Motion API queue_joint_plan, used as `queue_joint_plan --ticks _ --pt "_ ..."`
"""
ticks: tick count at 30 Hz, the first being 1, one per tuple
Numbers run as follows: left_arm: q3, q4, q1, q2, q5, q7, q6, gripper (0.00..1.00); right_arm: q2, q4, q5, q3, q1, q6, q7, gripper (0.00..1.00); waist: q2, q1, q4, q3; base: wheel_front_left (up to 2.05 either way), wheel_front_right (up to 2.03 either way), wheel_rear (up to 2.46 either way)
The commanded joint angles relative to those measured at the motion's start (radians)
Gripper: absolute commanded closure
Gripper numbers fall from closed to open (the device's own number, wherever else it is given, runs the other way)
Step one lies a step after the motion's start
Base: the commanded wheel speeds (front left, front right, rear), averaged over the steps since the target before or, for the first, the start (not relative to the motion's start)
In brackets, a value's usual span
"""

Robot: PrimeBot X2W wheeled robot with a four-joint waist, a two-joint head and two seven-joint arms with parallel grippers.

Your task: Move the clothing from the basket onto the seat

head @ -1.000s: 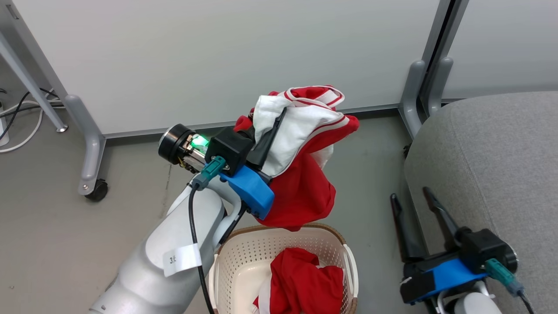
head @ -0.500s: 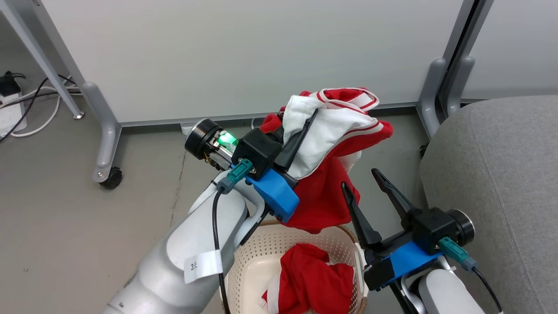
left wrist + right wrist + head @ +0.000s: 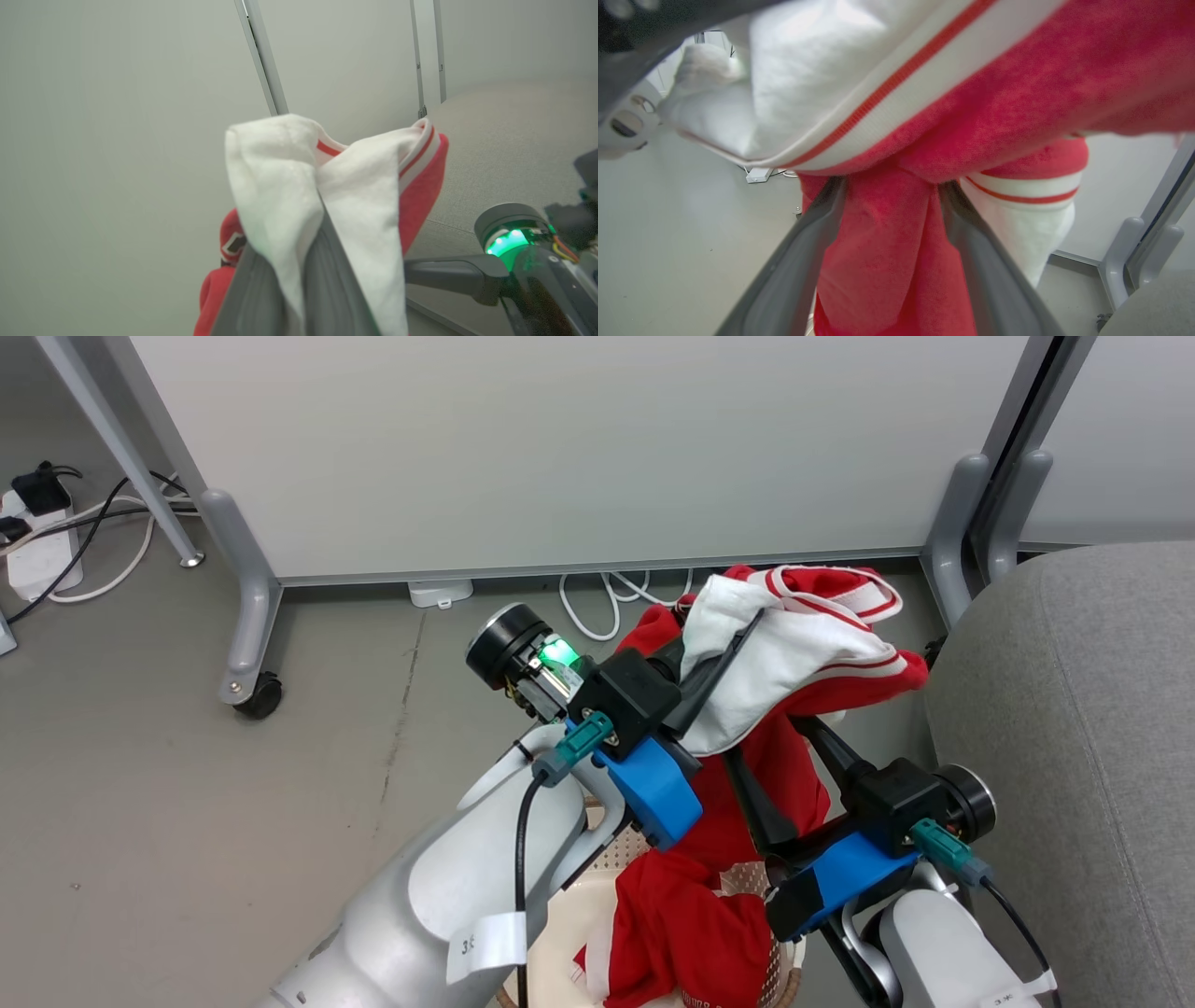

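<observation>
Change over the last second: the right end effector (image 3: pixel 789 761) has swung in from beside the seat (image 3: pixel 1074 709). Its jaws stand wide, straddling the red tail of the white-panelled garment (image 3: pixel 794 644), not yet pinching. The left end effector (image 3: pixel 738 644) stays clamped on the bunched white top.

Judgement: a left-to-right handover is being set up.

The garment hangs above the basket (image 3: pixel 588 933), with the seat at its 3 o'clock. Its long axis runs 12-to-6, tail pointing down toward the plain red garment (image 3: pixel 681 924) in the basket.
</observation>
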Motion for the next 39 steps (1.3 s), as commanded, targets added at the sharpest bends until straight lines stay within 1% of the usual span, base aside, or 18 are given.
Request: queue_joint_plan --ticks 1,8,9,10,11,21,30,31,32,39 --pt "-0.008 -0.009 -0.007 -0.002 -0.004 -0.005 -0.003 1.0 -0.004 0.009 -0.008 0.002 -0.013 0.0 0.0 0.0 0.0 -0.0001 0.003 0.002 0.0 0.0 0.0" --pt "-0.049 -0.031 -0.006 -0.006 -0.021 -0.005 -0.001 1.0 -0.002 0.02 -0.005 0.004 -0.035 0.0 0.0 0.0 0.0 -0.0001 0.01 0.009 0.0 0.0 0.0" --pt "-0.052 -0.033 -0.007 -0.006 -0.023 -0.005 0.001 1.0 -0.002 0.021 -0.002 0.008 -0.037 0.0 0.0 0.26 0.0 -0.0001 0.011 0.009 0.0 0.0 0.0" --pt "-0.055 -0.034 -0.009 -0.007 -0.027 -0.005 0.002 1.0 -0.002 0.022 0.001 0.011 -0.038 0.0 0.0 0.7 0.0 -0.0001 0.011 0.009 0.0 0.0 0.0" --pt "-0.058 -0.035 -0.01 -0.007 -0.029 -0.005 0.004 1.0 -0.002 0.024 0.002 0.013 -0.039 0.0 0.0 1.0 0.0 -0.0001 0.011 0.008 0.0 0.0 0.0" --pt "-0.067 -0.034 -0.022 -0.008 -0.043 -0.005 0.016 1.0 -0.002 0.024 0.019 0.023 -0.037 0.0 0.0 1.0 0.0 -0.0001 0.008 0.005 0.0 0.0 0.0" --pt "-0.069 -0.024 -0.023 -0.008 -0.048 -0.005 0.019 1.0 -0.002 0.021 0.023 0.021 -0.025 0.0 0.0 1.0 0.0 -0.0001 0.002 0.004 0.0 0.0 0.0" --pt "-0.066 -0.022 -0.019 -0.007 -0.053 -0.005 0.019 0.81 -0.002 0.022 0.025 0.021 -0.024 0.0 0.0 1.0 0.0 -0.0001 0.001 0.003 0.0 0.0 0.0" --pt "-0.063 -0.024 -0.02 -0.008 -0.052 -0.005 0.023 0.0 -0.002 0.022 0.026 0.021 -0.023 0.0 0.0 1.0 0.0 -0.0001 0.001 0.003 0.0 0.0 0.0" --pt "-0.058 -0.029 -0.02 -0.007 -0.042 -0.005 0.031 0.0 -0.002 0.02 0.026 0.017 -0.02 0.0 0.0 1.0 0.0 -0.0001 -0.002 0.003 0.0 0.0 0.0"
